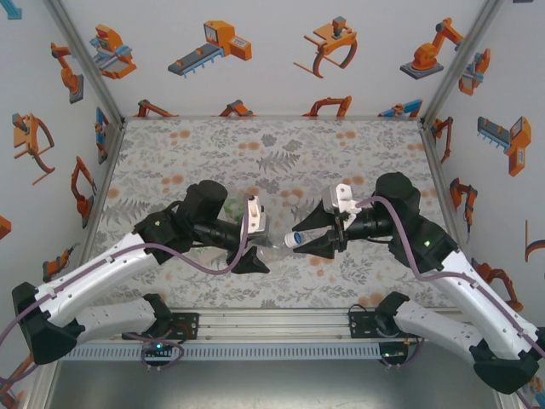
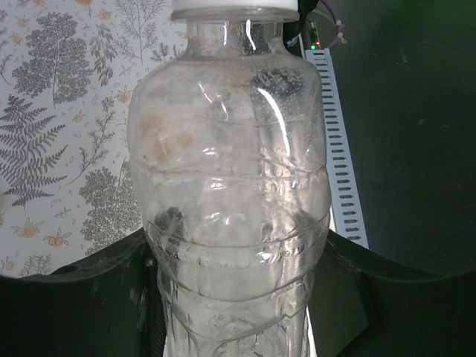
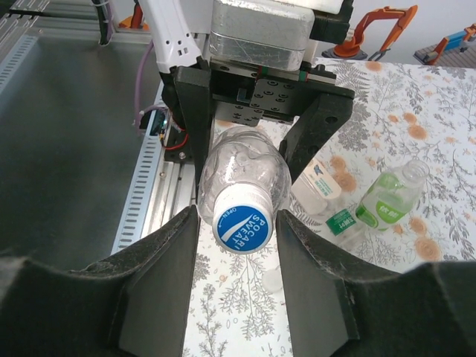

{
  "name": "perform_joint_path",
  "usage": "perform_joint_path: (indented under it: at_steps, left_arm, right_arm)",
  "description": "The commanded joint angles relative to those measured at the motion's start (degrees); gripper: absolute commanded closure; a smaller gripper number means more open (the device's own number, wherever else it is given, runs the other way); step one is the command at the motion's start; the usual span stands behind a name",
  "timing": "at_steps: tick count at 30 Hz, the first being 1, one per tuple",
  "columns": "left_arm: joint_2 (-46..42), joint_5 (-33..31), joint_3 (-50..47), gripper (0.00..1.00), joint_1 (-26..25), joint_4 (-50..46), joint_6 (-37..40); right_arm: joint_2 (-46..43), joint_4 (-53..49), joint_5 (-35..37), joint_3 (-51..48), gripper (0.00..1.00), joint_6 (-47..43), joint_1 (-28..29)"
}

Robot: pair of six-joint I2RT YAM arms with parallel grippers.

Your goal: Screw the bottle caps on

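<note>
Above the table, the left gripper (image 1: 255, 260) clenches the clear bottle (image 1: 272, 250), holding it sideways. The right gripper (image 3: 238, 216) straddles the blue cap (image 3: 243, 227) on that bottle's mouth; whether it's actually pinching, I can't tell.

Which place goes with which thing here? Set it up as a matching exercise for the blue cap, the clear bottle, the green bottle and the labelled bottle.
Things:
1. blue cap
2. clear bottle
3. green bottle
4. labelled bottle

Places:
a. on the table, the one farther from the left gripper
b. gripped in the left gripper's jaws, off the table
c. between the jaws of the right gripper
d. on the table, the one nearer the left gripper

Pairs: 1-c, 2-b, 3-a, 4-d
</note>
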Motion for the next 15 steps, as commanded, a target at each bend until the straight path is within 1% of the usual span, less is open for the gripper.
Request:
perform_joint_path:
  at_steps: [1,6,12,15]
  left_arm:
    - [-0.9,1.8,2.6,1.0,0.1,-1.2,0.8]
    - [-0.5,1.6,3.3,1.0,0.0,-2.0,1.4]
    - [0.0,1.6,3.7,1.0,0.0,-2.3,1.5]
    - [0.2,1.6,3.8,1.0,0.0,-2.3,1.5]
  right_arm:
    - [-0.2,2.9,-1.6,-0.6,0.57,-1.0,0.0]
    - [-0.1,3.7,-2.3,-0.9,0.61,-0.3,0.0]
    - [0.1,5.0,-2.4,-1.2,0.6,0.7,0.0]
    - [0.1,5.0,-2.5,-1.1,0.65,0.7,0.0]
